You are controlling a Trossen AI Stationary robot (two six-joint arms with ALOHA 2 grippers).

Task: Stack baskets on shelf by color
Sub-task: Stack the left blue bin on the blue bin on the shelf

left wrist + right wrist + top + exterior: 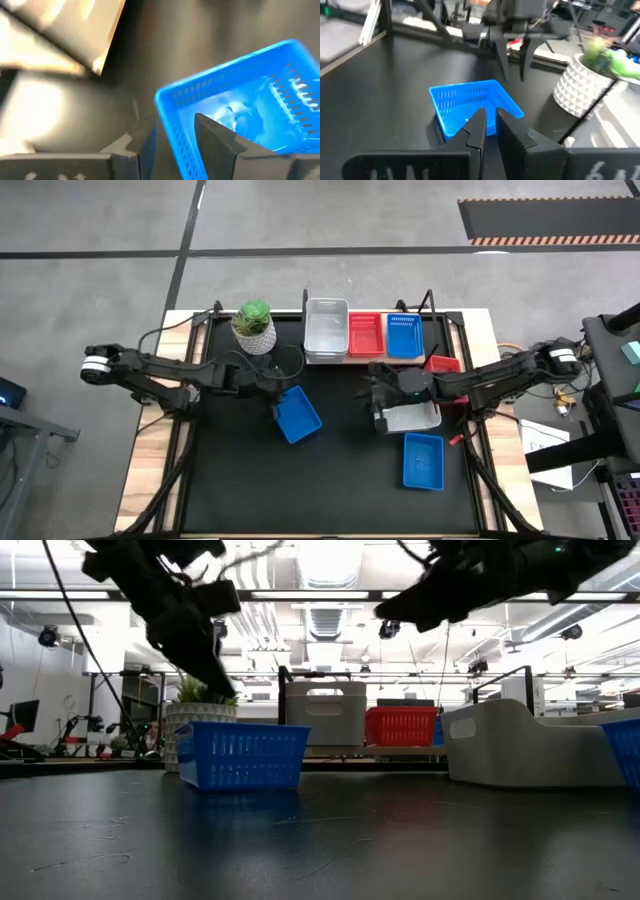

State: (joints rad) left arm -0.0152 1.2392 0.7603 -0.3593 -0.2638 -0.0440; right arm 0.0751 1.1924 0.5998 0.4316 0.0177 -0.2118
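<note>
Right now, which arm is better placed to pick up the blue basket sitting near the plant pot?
Left. The left end effector hovers above the wall of that blue basket with open fingers. The right end effector sits above the white basket, farther away.

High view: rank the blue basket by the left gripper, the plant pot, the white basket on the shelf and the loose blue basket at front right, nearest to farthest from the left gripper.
From the left gripper:
1. Blue basket, right at its fingertips, table centre-left.
2. Plant pot, behind it, at the shelf's left end.
3. White basket, on the shelf's left part.
4. Loose blue basket, front right, across the table.
</note>
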